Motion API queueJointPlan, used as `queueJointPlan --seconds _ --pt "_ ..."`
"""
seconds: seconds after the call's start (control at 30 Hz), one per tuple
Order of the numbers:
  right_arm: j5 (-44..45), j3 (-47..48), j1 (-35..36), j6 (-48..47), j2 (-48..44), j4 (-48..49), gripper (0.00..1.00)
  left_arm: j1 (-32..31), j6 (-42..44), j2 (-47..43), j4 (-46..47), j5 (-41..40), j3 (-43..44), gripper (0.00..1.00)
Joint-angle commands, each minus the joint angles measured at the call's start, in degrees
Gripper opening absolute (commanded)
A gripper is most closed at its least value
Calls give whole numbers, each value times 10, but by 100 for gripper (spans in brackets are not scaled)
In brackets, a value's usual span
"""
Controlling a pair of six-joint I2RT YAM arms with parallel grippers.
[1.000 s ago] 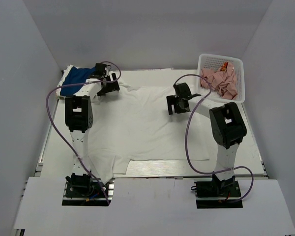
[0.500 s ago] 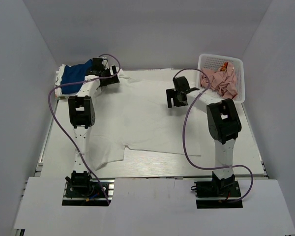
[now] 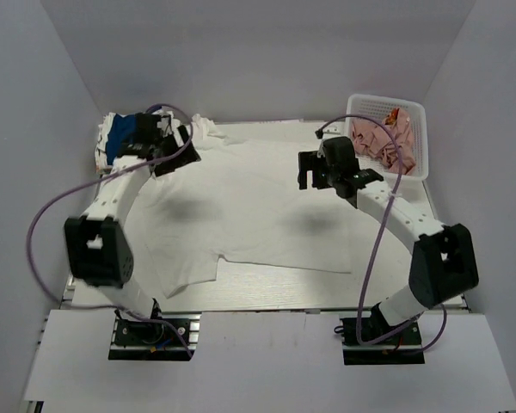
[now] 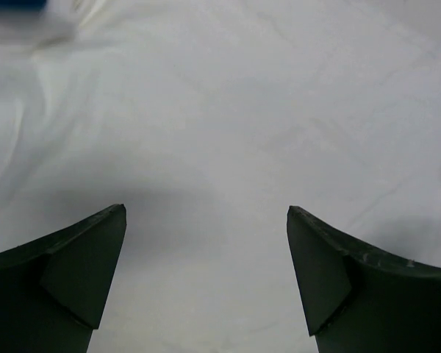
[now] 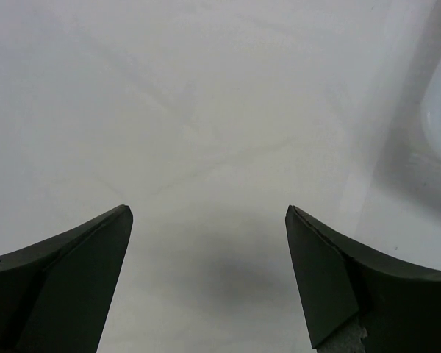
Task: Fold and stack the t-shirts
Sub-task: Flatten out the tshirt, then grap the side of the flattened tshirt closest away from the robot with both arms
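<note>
compared with 0.5 s earlier, shows both elbows swung up and outward, with the large white t-shirt (image 3: pixel 249 206) lying as before, spread flat across the table (image 3: pixel 267 297). places left gripper (image 4: pixel 206 217) above the shirt's far left part, fingers wide apart, holding nothing. places right gripper (image 5: pixel 208 213) above the far right part, equally wide open and empty. locates a folded blue t-shirt (image 3: pixel 120 136) at the far left corner, and a white basket (image 3: pixel 420 120) of pink cloth (image 3: pixel 383 142) at the far right.
</note>
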Motion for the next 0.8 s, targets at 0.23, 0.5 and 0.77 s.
queueJointPlan --seconds 0.23,0.5,0.77 --pt "8 -242 11 183 -209 30 90 9 -302 -488 -204 -159 -438 100" --pt "33 -305 7 206 -266 3 90 12 -386 -599 -209 -73 -594 100" --pt "50 -306 3 230 -239 -33 90 5 -403 -479 -157 -91 -623 95"
